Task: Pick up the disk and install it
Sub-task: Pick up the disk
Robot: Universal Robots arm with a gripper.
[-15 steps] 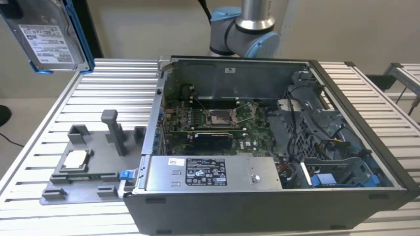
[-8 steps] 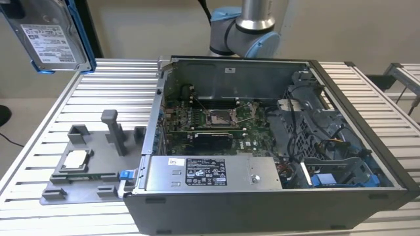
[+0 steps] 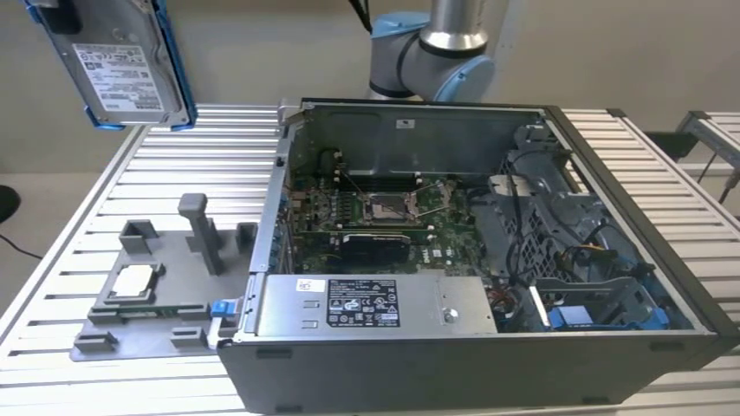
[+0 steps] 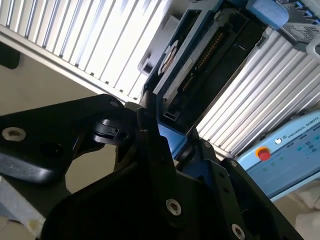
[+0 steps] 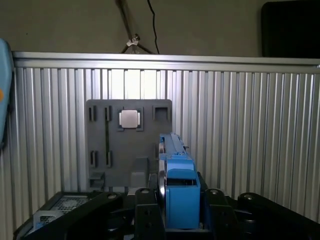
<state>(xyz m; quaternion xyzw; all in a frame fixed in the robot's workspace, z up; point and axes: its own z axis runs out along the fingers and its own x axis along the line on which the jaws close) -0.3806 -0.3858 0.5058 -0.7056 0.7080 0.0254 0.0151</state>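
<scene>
while the disk (image 3: pixel 121 65) hangs in the air at the exterior view's left, clear above the table (image 3: pixel 231 139), label showing, blue bracket round it, i'd call pick-up done and the carry the step in hand. the open computer case (image 3: pixel 486 260) sits well apart toward the exterior view's right, and the grey fixture (image 3: pixel 151 303) with the small chip (image 3: pixel 130 282) lies below. install, i judge, calls for clearing the case wall (image 3: pixel 272 199) and reaching the drive cage (image 3: pixel 578 286), with cables (image 3: pixel 578 234) crowding it. second wrist view: my hand (image 4: pixel 175 145) is clamped on the disk's blue edge, connector end facing the camera. first wrist view: fingers (image 5: pixel 144 202) tight either side of the bracket, fixture and chip beyond.
</scene>
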